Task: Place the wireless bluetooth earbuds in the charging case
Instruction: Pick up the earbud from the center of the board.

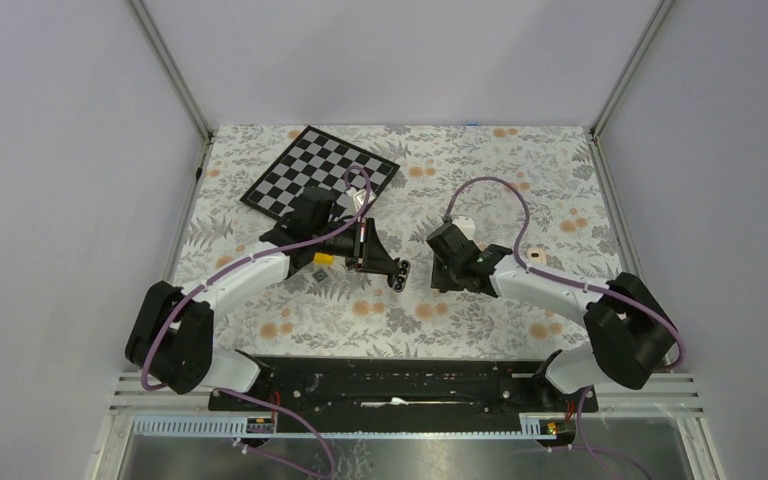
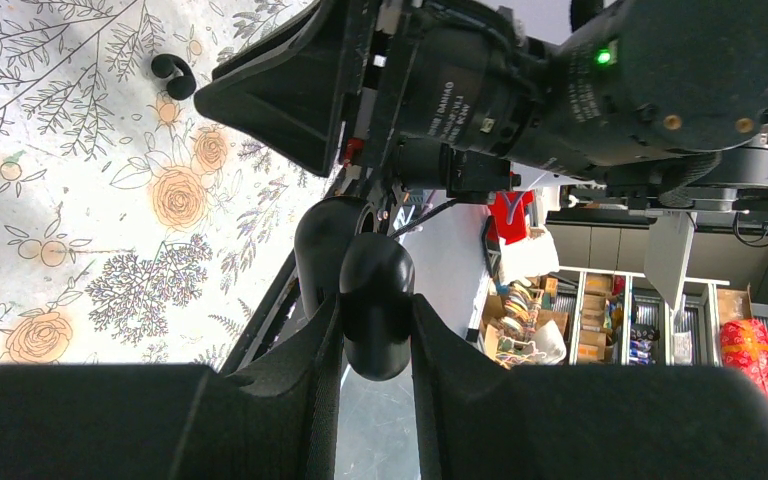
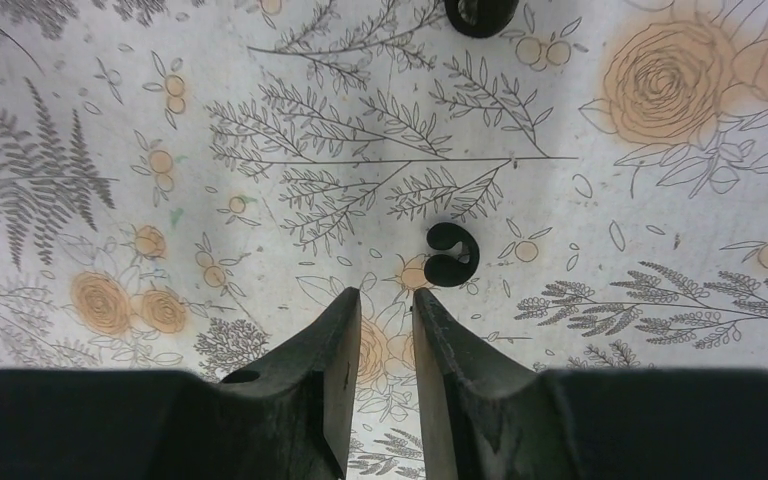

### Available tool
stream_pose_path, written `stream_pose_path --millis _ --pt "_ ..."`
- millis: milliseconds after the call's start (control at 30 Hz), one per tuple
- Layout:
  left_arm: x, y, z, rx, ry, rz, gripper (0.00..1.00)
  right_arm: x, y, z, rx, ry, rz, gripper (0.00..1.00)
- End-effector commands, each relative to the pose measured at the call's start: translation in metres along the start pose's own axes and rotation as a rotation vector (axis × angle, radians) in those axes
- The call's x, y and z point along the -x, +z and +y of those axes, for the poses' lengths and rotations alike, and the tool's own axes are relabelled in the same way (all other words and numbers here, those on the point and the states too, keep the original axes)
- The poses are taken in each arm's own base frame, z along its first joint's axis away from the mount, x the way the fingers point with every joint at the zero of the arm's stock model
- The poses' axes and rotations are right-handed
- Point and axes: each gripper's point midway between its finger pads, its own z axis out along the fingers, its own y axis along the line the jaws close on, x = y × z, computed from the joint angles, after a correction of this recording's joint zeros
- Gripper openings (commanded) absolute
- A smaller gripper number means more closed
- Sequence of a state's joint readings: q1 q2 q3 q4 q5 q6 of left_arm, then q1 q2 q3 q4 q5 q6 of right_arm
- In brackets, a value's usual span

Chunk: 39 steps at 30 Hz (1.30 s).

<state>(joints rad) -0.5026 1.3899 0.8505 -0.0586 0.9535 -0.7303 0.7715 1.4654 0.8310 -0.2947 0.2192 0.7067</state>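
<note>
My left gripper (image 2: pixel 375 335) is shut on the black charging case (image 2: pixel 373 300) and holds it above the table; it also shows in the top view (image 1: pixel 397 277). A tiny black earbud (image 3: pixel 452 253) lies on the floral cloth just ahead of my right gripper's (image 3: pixel 387 300) right fingertip, not touching it. The right gripper is slightly open and empty, low over the cloth (image 1: pixel 442 275). The black earbud also shows in the left wrist view (image 2: pixel 173 76). A small pale thing (image 1: pixel 537 257) lies by the right forearm; I cannot tell whether it is a beige bud.
A small yellow block (image 1: pixel 323 259) lies beside the left wrist. A checkerboard (image 1: pixel 310 170) lies at the back left. A dark rounded thing (image 3: pixel 480 12) sits at the top edge of the right wrist view. White walls enclose the table.
</note>
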Motion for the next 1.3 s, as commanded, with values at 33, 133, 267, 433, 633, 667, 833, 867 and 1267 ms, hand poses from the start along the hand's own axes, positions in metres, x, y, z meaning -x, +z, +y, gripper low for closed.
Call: stream_pose_path --millis 33,133,267,433,633,667,833,867,1267 --pt "0.007 -0.001 -0.014 -0.039 0.07 -0.009 0.04 0.017 -0.008 -0.021 -0.036 0.079 -0.073 0.33" --pt "0.008 -0.001 -0.013 -0.039 0.07 -0.008 0.04 0.013 -0.002 -0.036 -0.022 0.141 -0.048 0.33" --pt "0.008 0.0 -0.012 -0.038 0.068 -0.007 0.04 0.008 0.009 -0.045 -0.028 0.178 -0.009 0.31" --pt "0.01 0.0 -0.015 -0.042 0.073 -0.008 0.04 0.005 0.018 -0.039 -0.022 0.171 0.03 0.3" --pt "0.008 -0.001 -0.014 -0.038 0.07 -0.006 0.04 0.004 0.026 -0.035 -0.01 0.16 0.044 0.3" --pt "0.007 -0.001 -0.014 -0.039 0.071 -0.004 0.04 0.004 0.027 -0.032 0.0 0.162 0.05 0.3" --pt "0.007 -0.001 -0.014 -0.039 0.071 -0.005 0.04 0.005 0.026 -0.028 0.024 0.165 0.052 0.3" --pt "0.007 -0.001 -0.014 -0.041 0.072 -0.003 0.04 0.004 0.026 -0.027 0.028 0.165 0.054 0.3" --pt "0.008 0.0 -0.013 -0.041 0.073 0.001 0.04 -0.004 0.029 -0.021 0.055 0.162 0.085 0.25"
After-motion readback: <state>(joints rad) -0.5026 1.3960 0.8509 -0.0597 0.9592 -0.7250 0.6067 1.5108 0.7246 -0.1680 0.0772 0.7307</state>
